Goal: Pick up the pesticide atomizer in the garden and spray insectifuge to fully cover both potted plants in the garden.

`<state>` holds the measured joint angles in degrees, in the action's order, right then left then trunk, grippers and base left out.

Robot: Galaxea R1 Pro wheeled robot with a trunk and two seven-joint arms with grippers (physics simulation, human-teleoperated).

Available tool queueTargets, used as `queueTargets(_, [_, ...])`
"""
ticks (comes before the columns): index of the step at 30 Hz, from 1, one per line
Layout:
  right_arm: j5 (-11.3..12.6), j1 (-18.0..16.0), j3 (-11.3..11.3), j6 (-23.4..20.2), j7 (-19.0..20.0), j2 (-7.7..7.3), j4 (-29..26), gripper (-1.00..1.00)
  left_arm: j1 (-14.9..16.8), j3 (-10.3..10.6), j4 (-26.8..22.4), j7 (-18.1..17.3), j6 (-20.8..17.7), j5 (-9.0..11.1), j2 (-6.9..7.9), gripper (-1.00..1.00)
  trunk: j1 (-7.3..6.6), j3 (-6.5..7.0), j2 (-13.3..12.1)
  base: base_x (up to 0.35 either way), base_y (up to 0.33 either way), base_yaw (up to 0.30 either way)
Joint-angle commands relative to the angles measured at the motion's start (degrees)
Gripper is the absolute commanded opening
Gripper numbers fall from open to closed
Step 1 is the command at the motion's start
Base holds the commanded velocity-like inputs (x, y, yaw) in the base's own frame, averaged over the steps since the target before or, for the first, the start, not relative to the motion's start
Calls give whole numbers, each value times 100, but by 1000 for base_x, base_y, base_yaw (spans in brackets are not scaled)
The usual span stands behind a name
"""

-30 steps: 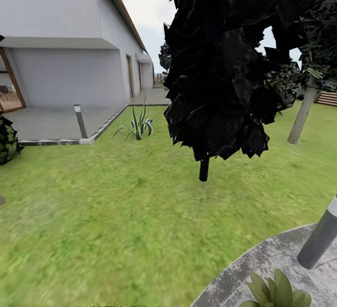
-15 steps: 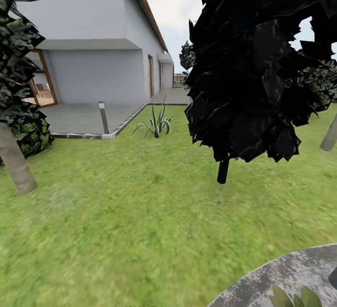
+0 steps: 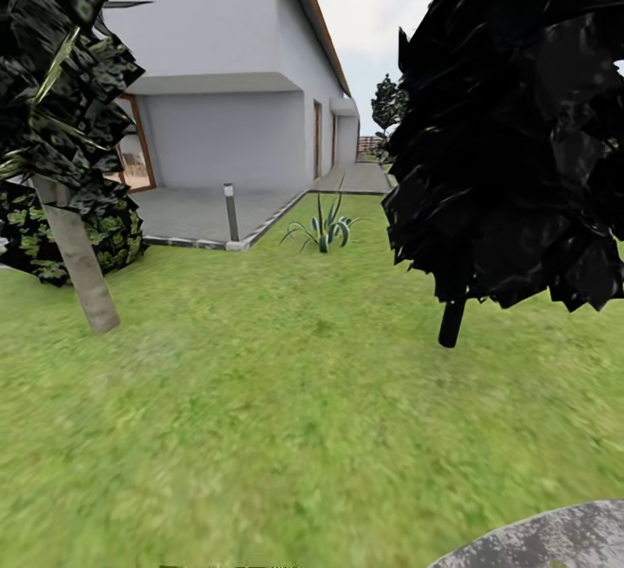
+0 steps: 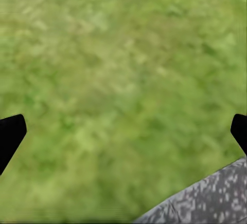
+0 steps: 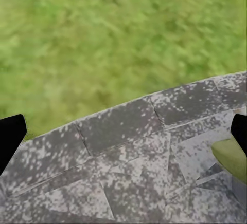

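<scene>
Lawn [image 3: 260,429], dark tree [image 3: 520,117], white house [image 3: 234,74] (no legible writing), stone patio [image 5: 128,157]

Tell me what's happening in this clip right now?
Nothing is being handled. The robot is out on the lawn, looking toward a white house past a dark tree and a short lamp post. Both tools hang open and empty: the left tool over grass, the right tool over the stone patio, where one green leaf shows.
</scene>
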<state>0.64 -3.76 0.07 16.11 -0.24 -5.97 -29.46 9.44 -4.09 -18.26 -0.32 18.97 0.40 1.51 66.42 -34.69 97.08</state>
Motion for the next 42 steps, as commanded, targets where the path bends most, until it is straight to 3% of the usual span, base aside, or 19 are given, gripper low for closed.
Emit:
queueTargets(1, [6,-2,1,18,-4,-1,1,100,5,-13,7,-3,19,4,-2,100,22,-24,44,0,0,278])
queueTargets(42, [6,-2,1,18,-2,-1,1,100,5,-13,16,-3,22,4,-10,100,922,-760,1688,0,0,278])
